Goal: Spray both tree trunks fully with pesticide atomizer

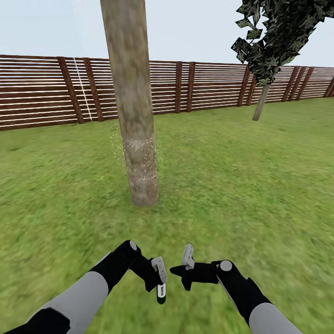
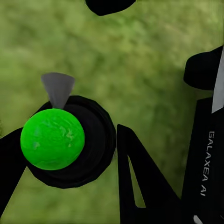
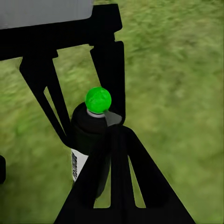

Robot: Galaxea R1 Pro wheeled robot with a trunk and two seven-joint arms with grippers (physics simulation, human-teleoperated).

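A thick mottled grey-brown tree trunk (image 1: 134, 120) rises from the lawn straight ahead, with a speckle of fine white droplets (image 1: 139, 155) around its lower part. Farther back right stands a second tree with a thin-looking leaning trunk (image 1: 260, 103) and dark ragged foliage (image 1: 278, 32). My left gripper (image 1: 160, 284) (image 2: 60, 135) is shut on the pesticide atomizer (image 1: 161, 293) (image 2: 70, 140) (image 3: 86, 140), a black bottle with a white label, green ball top and grey nozzle. My right gripper (image 1: 176, 270) (image 3: 114, 133) is shut, and its tip is close beside the bottle.
A reddish-brown slat fence (image 1: 204, 86) runs across the back of the green lawn (image 1: 241, 185). Grass lies all around the near trunk. A black part of the right arm marked GALAXEA AI (image 2: 200, 158) is near the left gripper.
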